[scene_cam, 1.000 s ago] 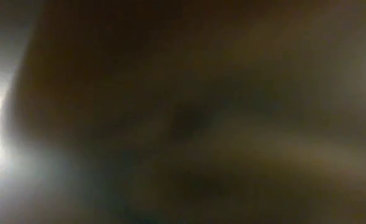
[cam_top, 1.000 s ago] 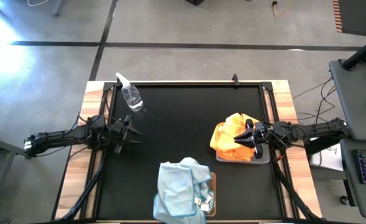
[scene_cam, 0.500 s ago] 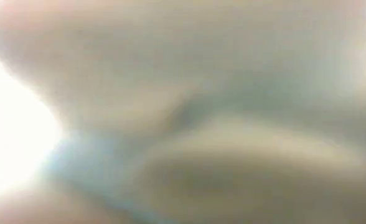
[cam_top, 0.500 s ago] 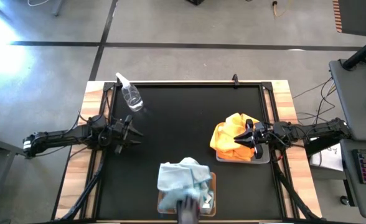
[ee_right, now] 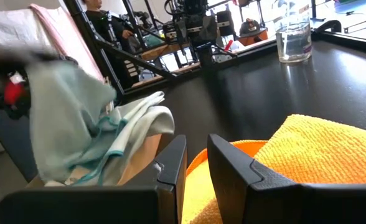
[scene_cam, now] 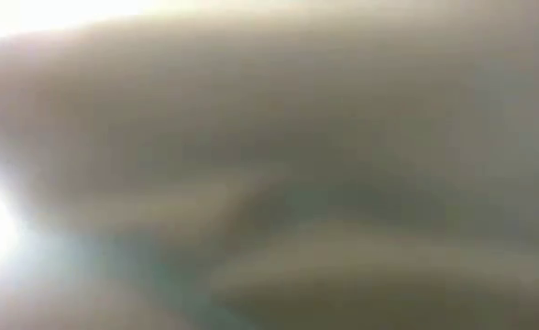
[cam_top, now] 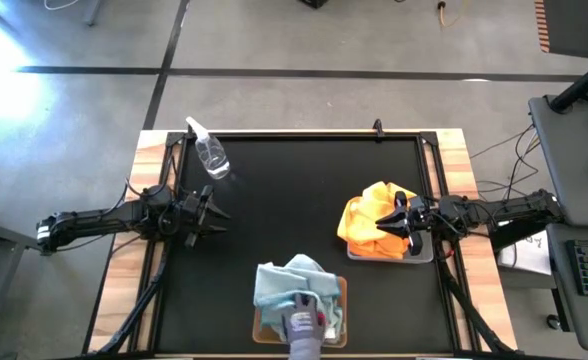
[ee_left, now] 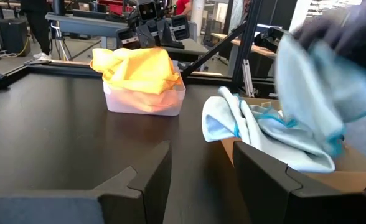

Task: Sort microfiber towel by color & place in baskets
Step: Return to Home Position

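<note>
One light grey basket, one tan-brown basket, one orange towel heap, one blue towel heap, one spray bottle, one gloved hand.

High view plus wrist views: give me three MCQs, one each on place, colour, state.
1. Where is the spray bottle? A. On the mat's corner by the left arm. B. In the pale basket. C. In the right claw.
2. Colour of the towels in the pale basket below the right claw? A. Blue. B. Orange. C. White.
3. State of the left claw? A. Shut on a towel. B. Shut on the bottle. C. Open, empty.
1 A: it stands at the mat's corner nearest the left arm. 2 B: orange cloth fills that basket. 3 C: its fingers stand apart, nothing between.
</note>
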